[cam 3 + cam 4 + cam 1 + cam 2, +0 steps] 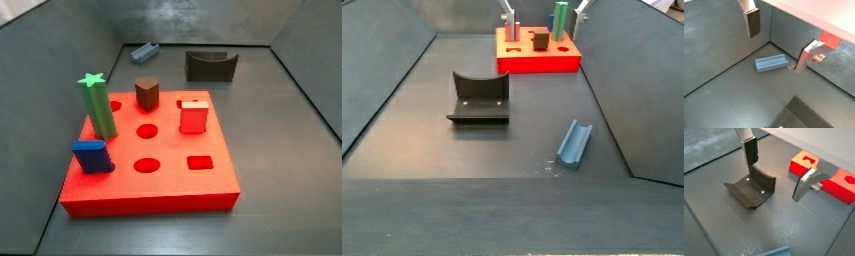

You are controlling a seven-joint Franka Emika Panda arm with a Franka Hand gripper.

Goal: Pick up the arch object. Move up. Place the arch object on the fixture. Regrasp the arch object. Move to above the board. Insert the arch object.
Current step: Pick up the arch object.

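The arch object (pixel 771 63) is a small grey-blue grooved block lying on the floor near the wall corner; it also shows in both side views (pixel 144 51) (pixel 575 143). The fixture (pixel 751 190) is a dark bracket with a curved notch, standing on the floor (pixel 211 66) (pixel 478 98). The red board (pixel 154 150) (pixel 539 55) carries several pegs. My gripper (pixel 781 42) (pixel 777 170) hangs open high above the floor, between the arch object and the fixture, with nothing between its fingers (pixel 753 22). Only its fingertips (pixel 510 18) show at the upper edge of a side view.
On the board stand a green star peg (pixel 96 105), a brown peg (pixel 147 94), a red peg (pixel 193 116) and a blue cuboid (pixel 91 156). Grey walls enclose the floor on all sides. Part of the red board (pixel 843 187) shows behind a finger.
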